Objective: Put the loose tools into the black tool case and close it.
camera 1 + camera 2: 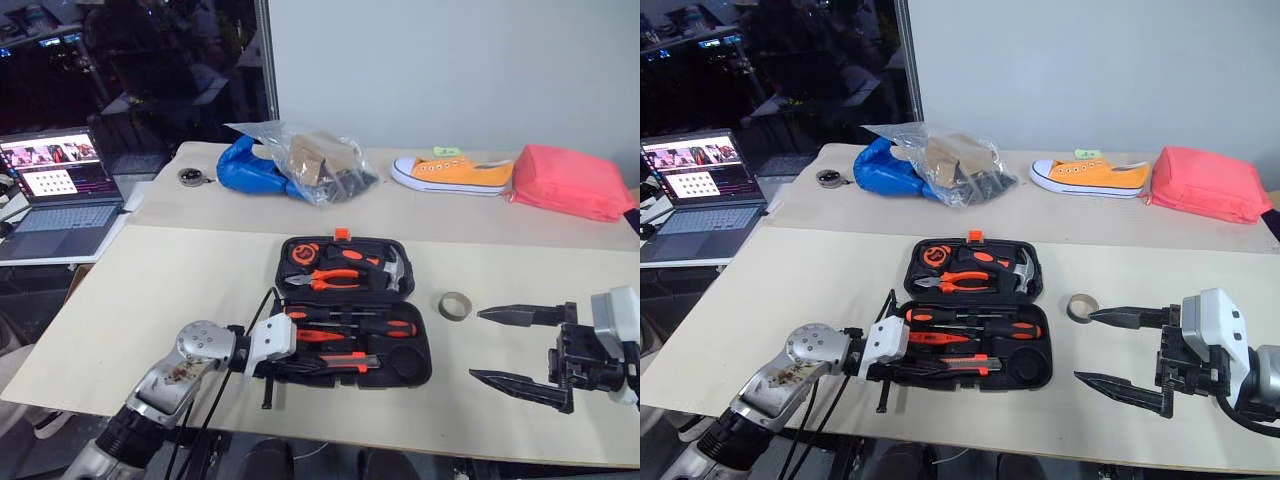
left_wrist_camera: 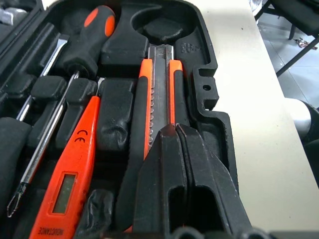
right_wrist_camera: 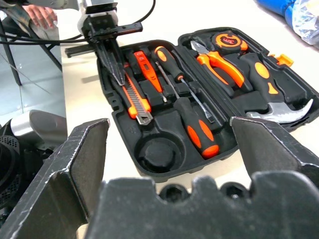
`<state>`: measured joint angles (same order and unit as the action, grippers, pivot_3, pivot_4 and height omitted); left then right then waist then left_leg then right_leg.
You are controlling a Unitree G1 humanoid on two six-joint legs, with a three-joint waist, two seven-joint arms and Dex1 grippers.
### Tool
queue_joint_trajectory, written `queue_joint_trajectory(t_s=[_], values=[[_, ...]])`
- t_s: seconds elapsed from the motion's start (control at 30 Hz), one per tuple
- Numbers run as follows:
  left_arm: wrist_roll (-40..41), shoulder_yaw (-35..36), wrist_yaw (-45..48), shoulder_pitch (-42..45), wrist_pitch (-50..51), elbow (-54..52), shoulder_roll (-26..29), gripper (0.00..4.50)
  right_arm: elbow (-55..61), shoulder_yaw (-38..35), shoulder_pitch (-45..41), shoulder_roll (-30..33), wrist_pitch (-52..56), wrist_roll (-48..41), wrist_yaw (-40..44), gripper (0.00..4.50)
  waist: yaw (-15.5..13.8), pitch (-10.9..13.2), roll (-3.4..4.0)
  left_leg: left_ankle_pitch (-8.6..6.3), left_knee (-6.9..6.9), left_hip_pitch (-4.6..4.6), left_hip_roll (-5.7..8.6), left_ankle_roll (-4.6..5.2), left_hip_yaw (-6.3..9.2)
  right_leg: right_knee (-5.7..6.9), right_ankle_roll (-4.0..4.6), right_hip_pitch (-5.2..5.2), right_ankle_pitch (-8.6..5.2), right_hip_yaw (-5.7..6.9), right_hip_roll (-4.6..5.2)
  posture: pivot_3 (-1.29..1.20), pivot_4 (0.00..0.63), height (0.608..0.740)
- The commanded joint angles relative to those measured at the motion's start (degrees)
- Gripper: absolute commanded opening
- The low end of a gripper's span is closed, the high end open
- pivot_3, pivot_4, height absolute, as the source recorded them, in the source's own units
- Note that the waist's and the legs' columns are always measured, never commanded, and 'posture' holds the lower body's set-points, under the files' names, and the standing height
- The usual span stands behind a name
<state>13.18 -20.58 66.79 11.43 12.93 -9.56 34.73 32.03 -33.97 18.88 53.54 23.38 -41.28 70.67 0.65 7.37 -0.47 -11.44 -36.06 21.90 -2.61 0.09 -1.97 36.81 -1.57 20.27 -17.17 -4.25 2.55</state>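
The black tool case (image 1: pixel 421 340) lies open at the table's middle. In its near half sit two red-and-black screwdrivers (image 1: pixel 385 327), an orange tester screwdriver (image 2: pixel 67 169) and the orange-black utility knife (image 2: pixel 159 89). My left gripper (image 2: pixel 174 132) is shut, nothing between its fingers, with the tips resting on the knife's near end at the case's left side. The round recess (image 1: pixel 405 362) at the near right corner holds nothing. A greyish tape roll (image 1: pixel 455 306) lies on the table just right of the case. My right gripper (image 1: pixel 476 345) hovers open right of the roll, pointing towards it.
Pliers (image 1: pixel 335 280), a hammer (image 1: pixel 395 268) and a tape measure (image 1: pixel 303 253) fill the case's far half. At the back lie a plastic bag (image 1: pixel 310 160), an orange shoe (image 1: pixel 455 173) and a pink pouch (image 1: pixel 570 180). A laptop (image 1: pixel 60 190) stands far left.
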Motion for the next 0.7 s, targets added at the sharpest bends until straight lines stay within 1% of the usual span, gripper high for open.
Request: queue_joint_trajectory(t_s=[0.03,0.1,0.2,0.23,0.3,0.37,0.43,0.5,0.53,0.57,0.6,0.63,0.67,0.7], values=[[-2.39,-2.55,-0.46,-1.24,3.11,2.48,0.50,0.07,-0.49,1.71,-2.28,0.90,-0.05,0.52,-0.66,4.50,0.05,0.00,0.00,0.00,-0.01,0.01,0.00,0.00,0.01,-0.01,-0.01,0.00,0.01,-0.05,0.01,0.00,0.150,0.740],[-0.63,-0.64,-0.77,-1.88,3.74,0.24,0.94,0.07,-1.49,2.72,-3.23,1.07,0.06,1.05,-0.88,4.50,0.09,0.00,0.00,0.01,-0.02,0.06,0.00,0.02,0.00,-0.02,-0.02,0.00,0.01,-0.12,0.01,0.00,0.150,0.740],[4.45,4.69,-1.70,-3.83,6.42,-6.70,2.10,0.07,-3.35,4.63,-5.38,1.16,0.32,2.59,-2.51,4.50,0.37,0.05,-0.08,0.02,-0.01,0.11,-0.02,0.04,-0.01,-0.05,-0.08,0.16,0.04,-0.13,-0.02,0.00,0.150,0.740],[7.15,7.42,-2.94,-4.51,7.45,-9.96,1.86,0.07,-4.13,5.46,-6.58,0.90,-0.11,3.84,-3.82,4.50,0.48,0.07,-0.12,0.02,0.03,0.17,-0.08,0.04,-0.04,-0.04,-0.34,0.28,0.18,-0.14,-0.06,0.00,0.150,0.740],[10.59,12.27,-6.60,-5.45,9.60,-15.53,1.22,0.07,-5.50,7.45,-8.19,1.19,-0.52,7.07,-6.08,4.50,0.43,0.12,-0.17,0.02,0.10,0.44,-0.13,0.04,-0.04,0.01,-0.38,0.66,0.21,-0.13,-0.11,0.00,0.150,0.740],[15.24,16.49,-7.77,-5.80,12.63,-19.93,2.05,0.07,-6.67,10.15,-9.62,2.08,1.29,9.80,-8.53,4.50,0.21,0.23,-0.29,0.02,0.08,0.89,-0.11,0.05,-0.02,0.08,-0.18,1.09,0.33,-0.04,-0.19,0.00,0.150,0.740],[21.70,21.48,-10.46,-5.21,17.43,-24.18,2.68,0.59,-7.15,12.63,-10.80,3.24,0.96,12.87,-9.57,4.50,0.07,0.29,-0.40,0.03,0.06,1.07,-0.12,0.05,-0.05,0.07,-0.07,1.22,0.39,0.07,-0.23,0.00,0.150,0.740],[26.29,24.63,-12.94,-4.50,21.14,-26.62,3.06,1.14,-7.26,14.43,-11.62,4.22,0.39,16.59,-11.65,4.50,-0.10,0.29,-0.40,0.02,0.06,1.19,-0.06,0.05,-0.04,0.04,-0.05,1.27,0.40,0.12,-0.15,0.00,0.150,0.740],[28.39,25.89,-13.90,-3.87,22.84,-27.78,3.68,1.60,-8.10,16.48,-12.87,5.25,0.96,19.93,-13.82,4.50,-0.12,0.29,-0.40,0.02,0.07,1.25,-0.01,0.05,-0.04,0.01,-0.07,1.31,0.39,0.13,-0.10,0.00,0.150,0.740],[29.80,26.57,-14.80,-3.40,24.10,-28.72,4.12,1.92,-8.87,17.79,-13.70,5.91,1.30,22.12,-15.08,4.50,-0.05,0.30,-0.41,0.02,0.07,1.29,0.02,0.05,-0.04,0.00,-0.09,1.35,0.39,0.12,-0.07,0.00,0.150,0.740],[32.14,27.66,-15.98,-2.47,25.87,-29.77,4.80,2.37,-10.45,20.28,-15.79,7.04,3.31,22.47,-14.35,4.50,0.02,0.32,-0.44,0.02,0.05,1.32,0.04,0.04,-0.04,-0.01,-0.10,1.38,0.39,0.10,-0.06,0.00,0.150,0.740],[33.85,28.23,-17.05,-1.79,27.19,-30.58,5.22,2.61,-11.69,21.87,-17.16,7.81,4.60,22.35,-13.46,4.50,0.05,0.35,-0.49,0.02,0.05,1.34,0.09,0.04,-0.03,-0.02,-0.12,1.39,0.40,0.09,-0.05,0.00,0.150,0.740],[35.53,28.78,-18.16,-1.05,28.48,-31.28,5.72,3.07,-13.52,23.93,-19.45,8.14,5.54,22.52,-12.67,4.50,0.08,0.39,-0.52,0.02,0.02,1.33,0.14,0.04,-0.04,-0.01,-0.13,1.39,0.40,0.09,-0.05,0.00,0.150,0.740],[37.14,29.28,-19.41,-0.07,29.74,-32.07,6.21,3.43,-15.94,26.32,-22.28,7.98,5.78,23.60,-12.62,4.24,0.14,0.43,-0.58,0.02,0.01,1.32,0.13,0.04,-0.04,0.00,-0.13,1.39,0.41,0.09,-0.07,0.00,0.150,0.740]])
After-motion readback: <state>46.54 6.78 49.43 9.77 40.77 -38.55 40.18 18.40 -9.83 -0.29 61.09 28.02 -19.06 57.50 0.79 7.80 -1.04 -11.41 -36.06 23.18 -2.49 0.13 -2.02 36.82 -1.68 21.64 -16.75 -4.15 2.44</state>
